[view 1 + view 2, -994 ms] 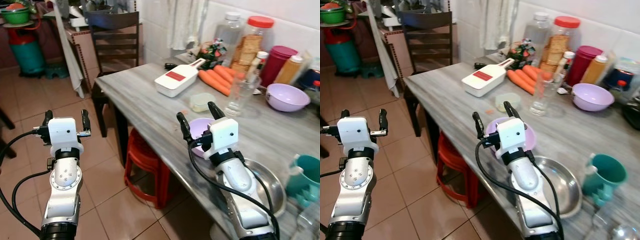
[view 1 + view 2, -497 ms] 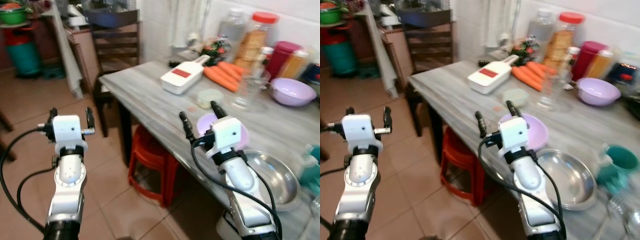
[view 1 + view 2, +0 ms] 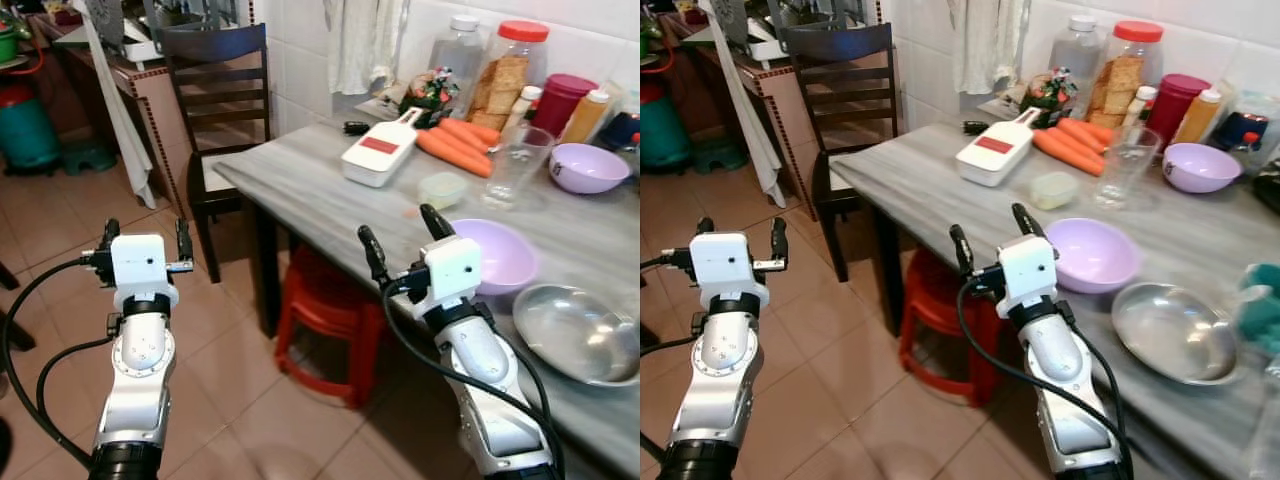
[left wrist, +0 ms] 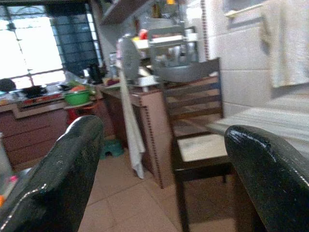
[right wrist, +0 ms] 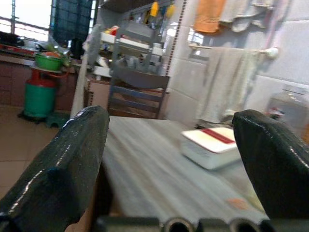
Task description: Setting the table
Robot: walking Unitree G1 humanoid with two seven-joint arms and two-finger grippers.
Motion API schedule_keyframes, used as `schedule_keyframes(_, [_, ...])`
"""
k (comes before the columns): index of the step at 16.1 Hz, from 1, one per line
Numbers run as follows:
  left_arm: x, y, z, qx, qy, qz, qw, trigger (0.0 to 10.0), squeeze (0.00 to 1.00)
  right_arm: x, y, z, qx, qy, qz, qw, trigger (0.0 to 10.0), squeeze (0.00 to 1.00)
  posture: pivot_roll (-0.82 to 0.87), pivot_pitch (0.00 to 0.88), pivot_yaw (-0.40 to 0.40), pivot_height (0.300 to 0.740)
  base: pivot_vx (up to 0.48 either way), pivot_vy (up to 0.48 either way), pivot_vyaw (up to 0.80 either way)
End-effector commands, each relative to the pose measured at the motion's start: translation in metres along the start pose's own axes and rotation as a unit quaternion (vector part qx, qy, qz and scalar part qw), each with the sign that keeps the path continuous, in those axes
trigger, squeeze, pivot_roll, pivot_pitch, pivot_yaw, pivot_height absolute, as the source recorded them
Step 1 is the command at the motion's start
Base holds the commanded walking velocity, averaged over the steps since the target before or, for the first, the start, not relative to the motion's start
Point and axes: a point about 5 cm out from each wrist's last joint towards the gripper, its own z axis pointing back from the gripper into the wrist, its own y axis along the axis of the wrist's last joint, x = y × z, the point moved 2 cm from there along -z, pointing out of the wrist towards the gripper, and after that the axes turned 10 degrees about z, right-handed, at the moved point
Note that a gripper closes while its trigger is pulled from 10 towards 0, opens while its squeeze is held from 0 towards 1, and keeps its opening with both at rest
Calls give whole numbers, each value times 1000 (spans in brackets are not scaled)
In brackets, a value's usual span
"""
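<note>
Two silver arms are reaching out in front of the robot, both pincers released and gripping nothing. The left gripper (image 3: pixel 143 236) is hanging over the terracotta tiled floor (image 3: pixel 230 390), well apart from the grey marbled table (image 3: pixel 300 180), its black fingers spread and facing the dark wooden chair (image 3: pixel 225 80). The right gripper (image 3: pixel 402 232) is hovering at the table's near edge, fingers splayed wide, just above a red plastic stool (image 3: pixel 330 310) that is sitting underneath.

Just beyond that right gripper a lilac plastic bowl (image 3: pixel 495 255) is sitting on the tabletop, and beside it, nearer the robot, a shallow round steel dish (image 3: pixel 575 335) is lying flat. Farther back a clear drinking glass (image 3: pixel 517 165) is standing upright, with a small lidded translucent tub (image 3: pixel 443 189) near it. A white rectangular slicer with a red label (image 3: pixel 378 152) is lying toward the wall, next to a row of orange carrots (image 3: pixel 458 146). A second, smaller lilac bowl (image 3: pixel 585 167) is resting near the jars and bottles lined against the white tiles.
</note>
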Motion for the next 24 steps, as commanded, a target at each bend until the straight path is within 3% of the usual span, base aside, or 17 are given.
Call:
schedule_keyframes(1, [-10, -2, 1, -6, 12, -10, 1000, 10000, 0, -6, 8, -4, 17, 9, -7, 1000, 10000, 0, 51, 0, -39, 740, 0, 480, 725])
schedule_keyframes(7, [-8, -6, 2, -14, 10, -11, 1000, 10000, 0, -6, 5, -1, 14, 9, -10, 1000, 10000, 0, 49, 0, -38, 740, 0, 437, 725])
schedule_keyframes(14, [-4, -14, 5, -24, -2, -23, 999, 10000, 0, -4, -4, 3, -4, 3, -17, 1000, 10000, 0, 45, 0, -34, 740, 0, 0, 0])
schedule_keyframes(17, [2, -18, 9, -33, -27, -13, 999, 10000, 0, -3, -5, 5, -7, 0, -18, 1000, 10000, 0, 42, 0, -29, 740, 0, 0, 779])
schedule_keyframes(24, [-1, -56, 21, -107, -47, -17, 993, 10000, 0, -9, -15, 10, -24, 8, -35, 999, 10000, 0, 43, 0, -20, 740, 0, 0, 800])
